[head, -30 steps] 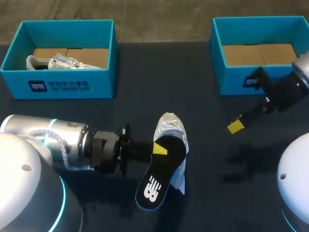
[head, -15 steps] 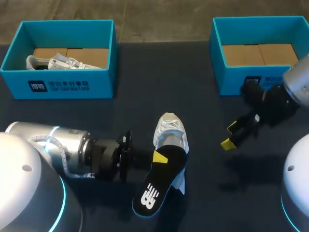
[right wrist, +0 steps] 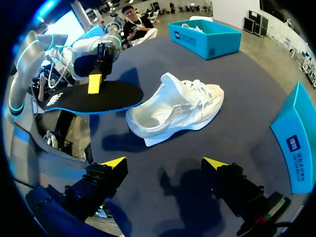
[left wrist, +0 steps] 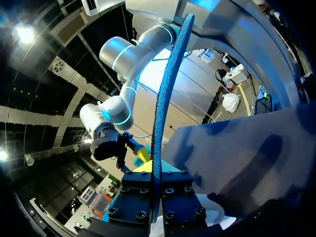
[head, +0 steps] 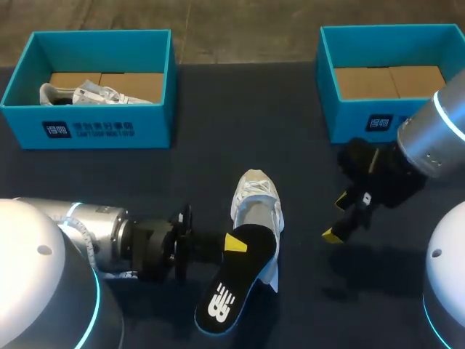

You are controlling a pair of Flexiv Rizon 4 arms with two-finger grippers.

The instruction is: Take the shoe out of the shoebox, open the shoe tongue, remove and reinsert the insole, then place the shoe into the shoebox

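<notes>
Your dark bench (head: 218, 109) carries two blue boxes along its far side. The left shoebox (head: 87, 132) holds a second white shoe (head: 80, 94). The right shoebox (head: 356, 122) shows only its cardboard floor. The white shoe (head: 256, 200) lies on the bench near the middle, outside both boxes, toe toward the far side. The black insole (head: 236, 280) is out of the shoe and overlaps its heel end in the head view, logo up. Your left fingers (head: 234, 244) are clamped on the insole's edge, one yellow tip on top. Your right fingers (head: 331, 234) are spread wide with nothing between them, above the bench to the shoe's right and apart from it.
</notes>
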